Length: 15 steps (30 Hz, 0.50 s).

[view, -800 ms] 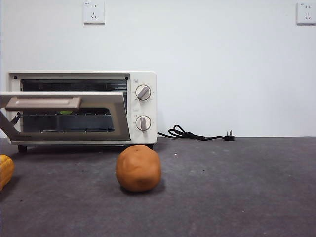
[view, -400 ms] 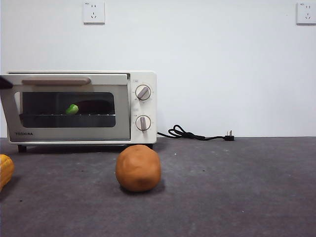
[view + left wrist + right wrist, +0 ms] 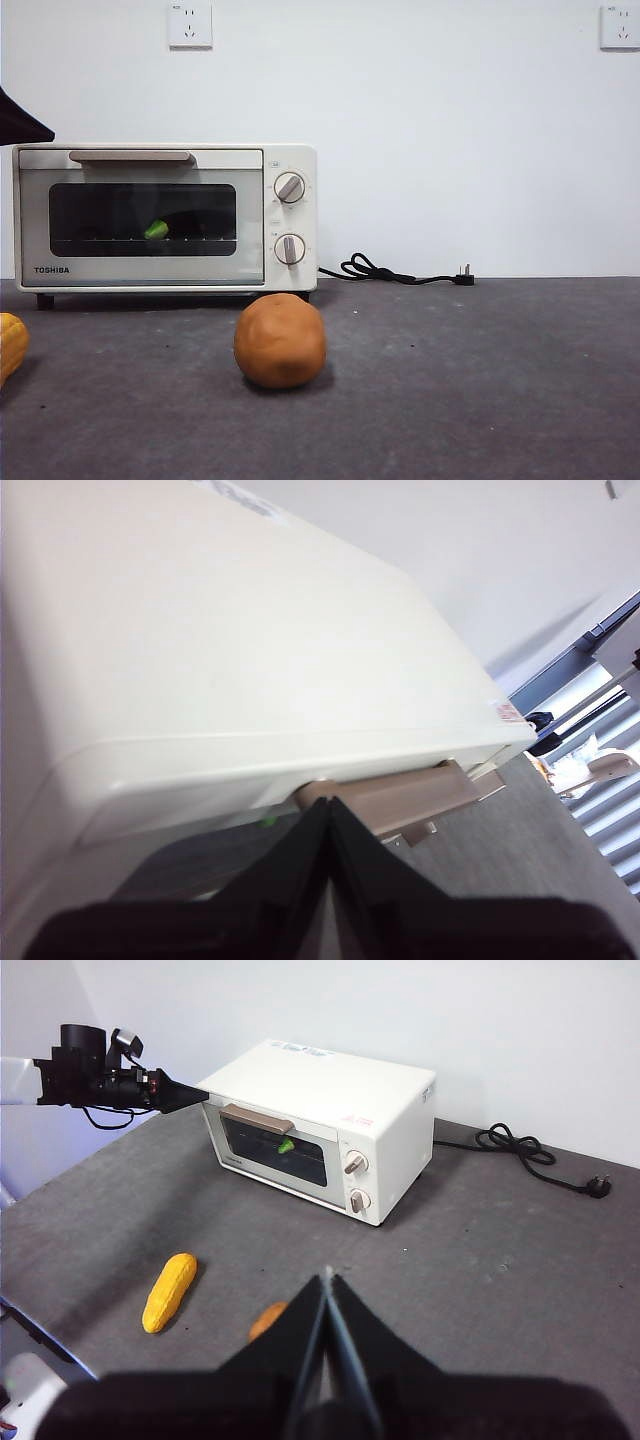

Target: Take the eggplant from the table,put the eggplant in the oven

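Both grippers read closed on my feeds, jaws pressed together with nothing between them. I see the left gripper (image 3: 328, 810) just above the oven's (image 3: 165, 217) top front edge, its tip near the end of the bar handle (image 3: 400, 798); from the right wrist camera it hangs at the oven's upper corner, on the side away from the knobs. I have the right gripper (image 3: 328, 1285) held high over the near part of the table (image 3: 480, 380), well apart from everything. The oven door is shut, and through the dark glass I make out the eggplant (image 3: 157, 230) on the rack, green cap clear, body barely visible. On the table an orange-brown ball (image 3: 280, 340) sits in front of the oven, and a yellow vegetable (image 3: 169, 1291) lies nearer the left edge.
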### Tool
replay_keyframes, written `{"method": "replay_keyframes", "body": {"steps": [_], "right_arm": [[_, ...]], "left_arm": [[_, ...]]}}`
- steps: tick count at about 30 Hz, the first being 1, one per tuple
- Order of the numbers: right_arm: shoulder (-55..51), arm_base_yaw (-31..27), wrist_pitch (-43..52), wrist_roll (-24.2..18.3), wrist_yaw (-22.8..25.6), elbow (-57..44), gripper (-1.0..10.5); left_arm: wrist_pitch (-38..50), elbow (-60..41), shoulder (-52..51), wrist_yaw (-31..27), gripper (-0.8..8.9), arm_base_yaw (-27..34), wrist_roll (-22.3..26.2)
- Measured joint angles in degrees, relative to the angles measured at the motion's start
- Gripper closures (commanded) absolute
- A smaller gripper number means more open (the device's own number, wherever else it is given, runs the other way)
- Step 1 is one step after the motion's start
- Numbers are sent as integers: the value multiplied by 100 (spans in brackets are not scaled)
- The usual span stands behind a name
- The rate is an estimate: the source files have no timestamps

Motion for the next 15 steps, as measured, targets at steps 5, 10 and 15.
{"method": "replay_keyframes", "body": {"steps": [5, 10, 15], "right_arm": [[0, 0, 0, 0, 0, 0, 959], [0, 0, 0, -2, 0, 0, 959], [0, 0, 0, -2, 0, 0, 959]], "left_arm": [[-146, -2, -151, -2, 821, -57, -17], [-417, -2, -643, -22, 821, -131, -17], [-802, -2, -1263, -81, 821, -284, -4]]}}
